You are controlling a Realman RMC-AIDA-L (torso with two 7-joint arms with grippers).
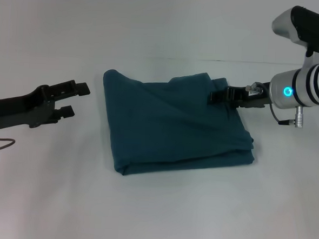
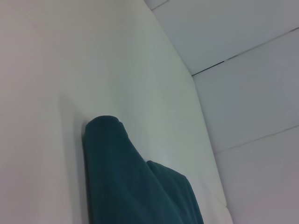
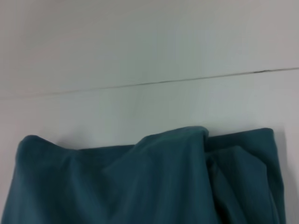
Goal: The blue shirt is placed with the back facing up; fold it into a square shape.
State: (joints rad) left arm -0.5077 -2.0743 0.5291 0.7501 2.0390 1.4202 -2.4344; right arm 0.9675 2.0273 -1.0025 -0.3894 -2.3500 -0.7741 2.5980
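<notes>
The blue shirt (image 1: 175,126) lies folded into a rough square. The right gripper (image 1: 218,95) is at its far right edge, likely to tidy it. The left gripper (image 1: 77,99) hangs spread wide, just clear of the cloth.

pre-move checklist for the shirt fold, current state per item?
1. Blue shirt folded to a rough square: ok, though the far edge is bunched.
2. Front lettering hidden: ok, only plain fabric shows.
3. Left gripper clear of the shirt: ok, fingers open, off its left side.
4. Right gripper released: cannot tell; it sits at the shirt's far right corner.
5. Shirt fully on the white table: ok.
</notes>
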